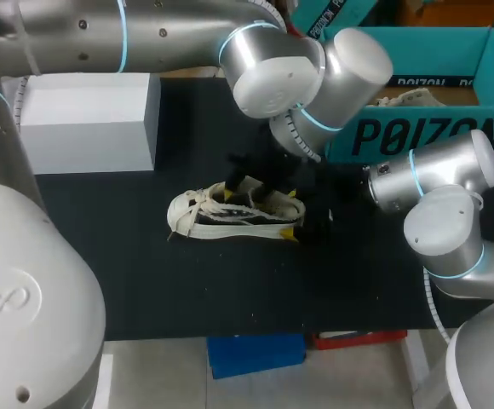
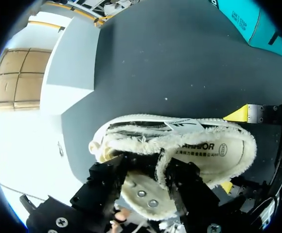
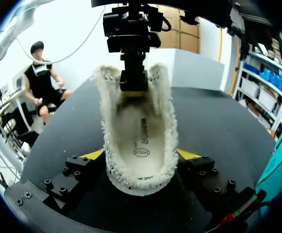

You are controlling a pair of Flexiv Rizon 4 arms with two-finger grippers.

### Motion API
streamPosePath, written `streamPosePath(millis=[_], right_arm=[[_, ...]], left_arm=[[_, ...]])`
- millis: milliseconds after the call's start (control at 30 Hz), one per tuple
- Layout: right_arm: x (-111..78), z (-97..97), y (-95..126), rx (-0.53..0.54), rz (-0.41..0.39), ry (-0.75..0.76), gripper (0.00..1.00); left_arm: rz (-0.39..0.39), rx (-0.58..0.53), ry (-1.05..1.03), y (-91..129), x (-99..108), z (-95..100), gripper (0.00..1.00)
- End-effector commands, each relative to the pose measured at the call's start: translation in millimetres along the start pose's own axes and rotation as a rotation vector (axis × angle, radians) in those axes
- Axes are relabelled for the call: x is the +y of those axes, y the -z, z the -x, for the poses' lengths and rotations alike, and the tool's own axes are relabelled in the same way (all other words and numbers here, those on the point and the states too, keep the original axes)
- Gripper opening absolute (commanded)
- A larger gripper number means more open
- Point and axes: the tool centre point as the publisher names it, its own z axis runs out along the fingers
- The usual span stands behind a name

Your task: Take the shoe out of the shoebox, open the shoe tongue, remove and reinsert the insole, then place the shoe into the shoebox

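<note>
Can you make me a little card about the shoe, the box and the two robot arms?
shoe: out of the box, on the black table
insole: inside the shoe
shoebox: teal, open, far right of the table
left end effector: closing on the shoe at the front of its opening
right end effector: shut on the shoe at its heel

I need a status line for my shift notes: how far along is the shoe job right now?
Done: the shoe is out of the shoebox, on the table. In hand: the right gripper clamps its heel, the left gripper is closing on the upper at the lace end, opening spread wide. The insole lies inside; whether it has been out yet cannot be told. Left: boxing the shoe.
</note>
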Motion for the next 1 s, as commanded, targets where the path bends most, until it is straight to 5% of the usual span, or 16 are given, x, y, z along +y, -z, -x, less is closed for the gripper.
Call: streamPosePath(millis=[33,533,1000], right_arm=[[-1.3,0.0,-3.7,-0.002,-0.002,-0.001,0.0],[-1.3,0.0,-3.7,-0.002,-0.002,-0.001,0.0],[-1.3,0.0,-3.7,-0.002,-0.002,-0.001,0.0]], left_arm=[[-0.007,0.008,0.004,-4.6,3.2,10.4,0.0],[-0.052,0.077,-0.005,16.6,3.2,11.7,0.0],[-0.083,0.196,0.103,14.2,18.3,67.3,0.0]])
